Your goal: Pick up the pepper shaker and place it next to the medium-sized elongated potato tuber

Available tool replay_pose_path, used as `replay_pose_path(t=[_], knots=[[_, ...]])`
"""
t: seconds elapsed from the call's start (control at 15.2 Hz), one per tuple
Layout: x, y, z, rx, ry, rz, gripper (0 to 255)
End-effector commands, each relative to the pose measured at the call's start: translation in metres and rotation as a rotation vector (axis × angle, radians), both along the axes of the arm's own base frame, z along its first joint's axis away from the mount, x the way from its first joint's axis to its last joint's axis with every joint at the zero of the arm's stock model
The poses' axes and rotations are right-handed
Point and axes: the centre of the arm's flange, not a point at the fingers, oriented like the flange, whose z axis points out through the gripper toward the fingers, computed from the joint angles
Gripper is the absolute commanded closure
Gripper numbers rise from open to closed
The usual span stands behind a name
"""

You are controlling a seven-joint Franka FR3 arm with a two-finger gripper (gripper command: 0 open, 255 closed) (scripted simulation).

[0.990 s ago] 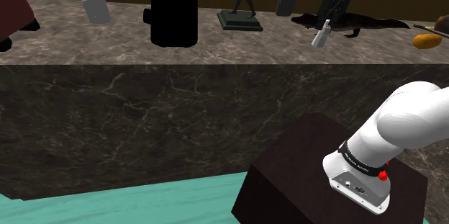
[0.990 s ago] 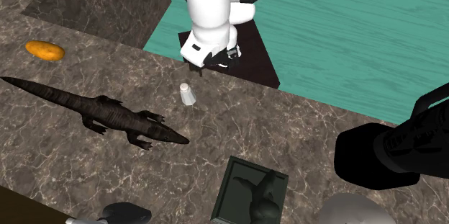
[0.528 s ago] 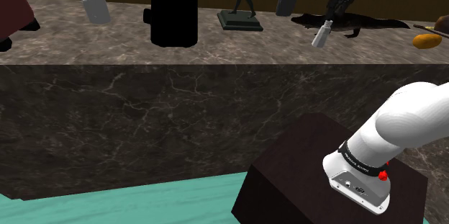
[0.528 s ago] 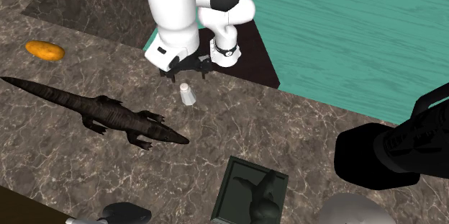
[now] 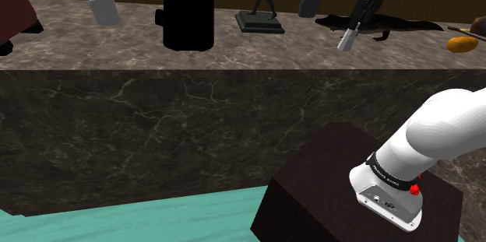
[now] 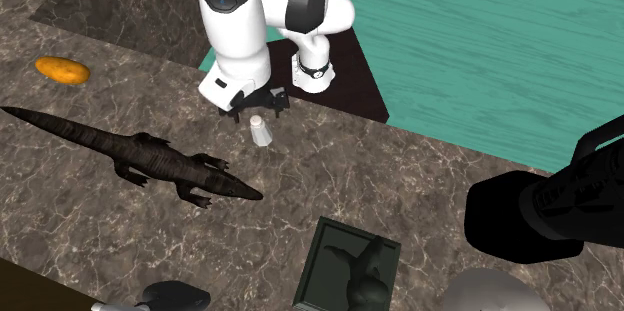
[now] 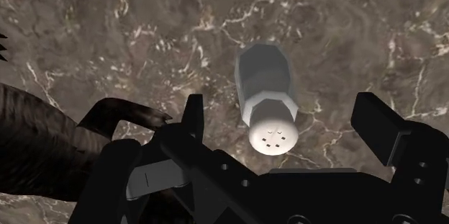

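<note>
A white jug (image 5: pixel 102 5), a black appliance (image 5: pixel 188 15) and a dark statuette (image 5: pixel 261 16) stand on the marble counter (image 5: pixel 78 50). A dark crocodile figure (image 6: pixel 150 162) lies toward the shoulder view's right.

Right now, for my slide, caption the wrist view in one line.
Open black gripper poised above the pale pepper shaker on the veined stone counter, fingers apart and not touching it.

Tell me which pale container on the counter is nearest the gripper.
The small white shaker, right under the open gripper beside the crocodile figure; the white cup stands far off.
</note>
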Motion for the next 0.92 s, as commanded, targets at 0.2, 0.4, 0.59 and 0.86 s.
replay_pose_path(t=[0.2, 0.4, 0.59, 0.86], knots=[[0.0011, -0.0017, -0.0065, 0.0, 0.0, 0.0, 0], [0.0011, -0.0017, -0.0065, 0.0, 0.0, 0.0, 0], [0.0011, -0.0017, -0.0065, 0.0, 0.0, 0.0, 255], [0.0011, -0.0017, -0.0064, 0.0, 0.0, 0.0, 255]])
